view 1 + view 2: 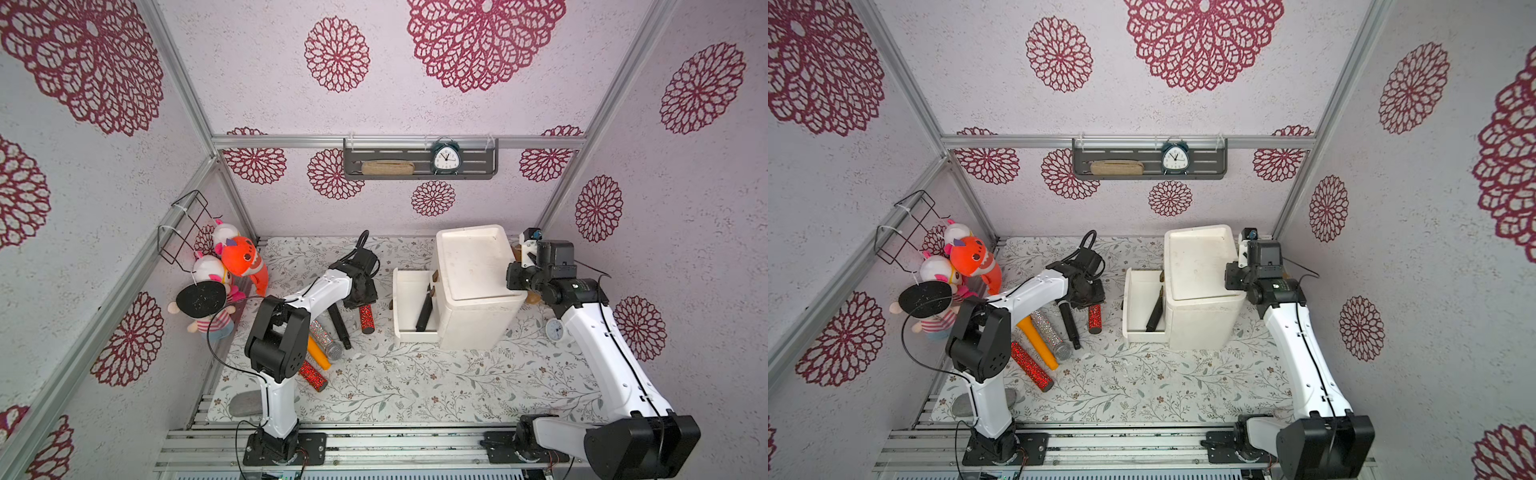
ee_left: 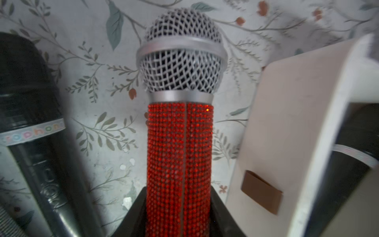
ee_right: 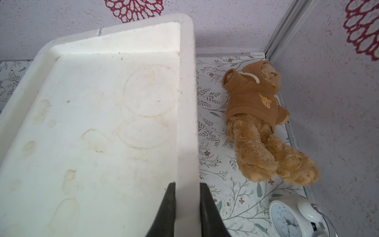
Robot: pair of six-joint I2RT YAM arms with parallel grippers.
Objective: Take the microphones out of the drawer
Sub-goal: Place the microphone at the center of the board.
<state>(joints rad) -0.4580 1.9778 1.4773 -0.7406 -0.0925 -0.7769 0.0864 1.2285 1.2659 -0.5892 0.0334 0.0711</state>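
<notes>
Left gripper [image 2: 178, 207]: partly closed, its dark fingers [image 2: 133, 217] pressed against both sides of the red microphone [image 2: 178, 143], clamping the rhinestone handle. The silver mesh head points away from the wrist. In both top views this red microphone [image 1: 367, 319] sits at centre frame beneath the left wrist, outside the drawer [image 1: 409, 299] and just left of it; whether it touches the table cover [image 1: 415, 382] cannot be told. The drawer: white, pulled open from the left face of the white cabinet [image 1: 478, 320], brown tab [image 2: 261, 192] on its outer panel. One black microphone [image 1: 424, 309] lies inside, slanted along the cabinet side. Right gripper [image 3: 187, 190]: closed tight on the raised rim [image 3: 186, 102] of the cabinet's top, one finger on each side. Loose on the floral cover, lower left of centre and partly under the left arm: second black microphone [image 1: 338, 326], silver glitter microphone [image 1: 326, 338], orange tapered stick [image 1: 318, 353], second red glitter microphone [image 1: 312, 375], all close together. Right of the cabinet: brown teddy bear [image 3: 256, 115] in a hoodie, lying flat; white alarm clock [image 3: 295, 217] near it. Left wall: plush toys [image 1: 241, 257] hanging beside a black wire basket [image 1: 187, 224]. Back wall, upper centre: grey shelf [image 1: 419, 171] holding a teal alarm clock [image 1: 446, 157] and a beige pouch [image 1: 386, 167]. In the left wrist view the drawer fills the right of the frame, the second black microphone the left edge.
</notes>
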